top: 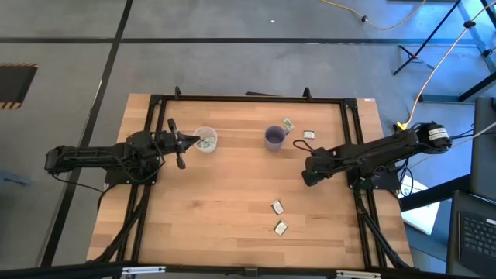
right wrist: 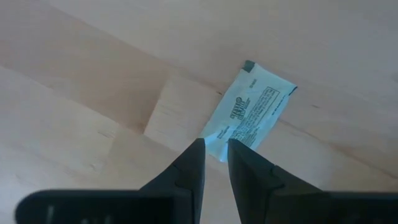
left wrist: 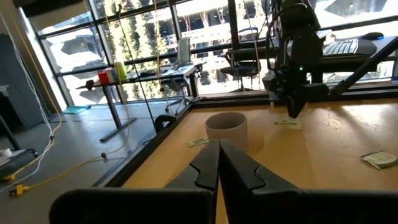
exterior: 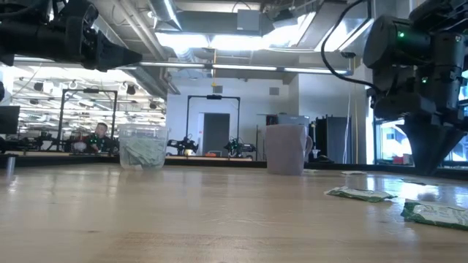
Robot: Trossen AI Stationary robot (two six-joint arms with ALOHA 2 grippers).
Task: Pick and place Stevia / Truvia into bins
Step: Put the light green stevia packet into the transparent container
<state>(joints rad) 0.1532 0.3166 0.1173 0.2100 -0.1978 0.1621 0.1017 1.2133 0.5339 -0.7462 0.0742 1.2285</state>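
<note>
The clear cup point(top: 205, 140) holds green-and-white packets point(exterior: 143, 153) and stands on the table left of the purple-grey mug point(top: 273, 137). My left gripper point(top: 194, 141) is shut and empty. It points level and hovers over the cup's left rim, above it in the low view point(exterior: 110, 52). My right gripper point(top: 310, 172) points straight down, right of the mug. Its fingers point(right wrist: 214, 149) stand slightly open on either side of the near corner of a packet point(right wrist: 252, 112) lying flat on the wood. Whether the fingers touch the packet does not show.
Loose packets lie flat on the table: two just right of the mug point(top: 288, 123) point(top: 308, 135) and two toward the near edge point(top: 277, 206) point(top: 280, 227). A black frame point(top: 248, 98) runs around the tabletop. Bare wood stretches across the middle and the left.
</note>
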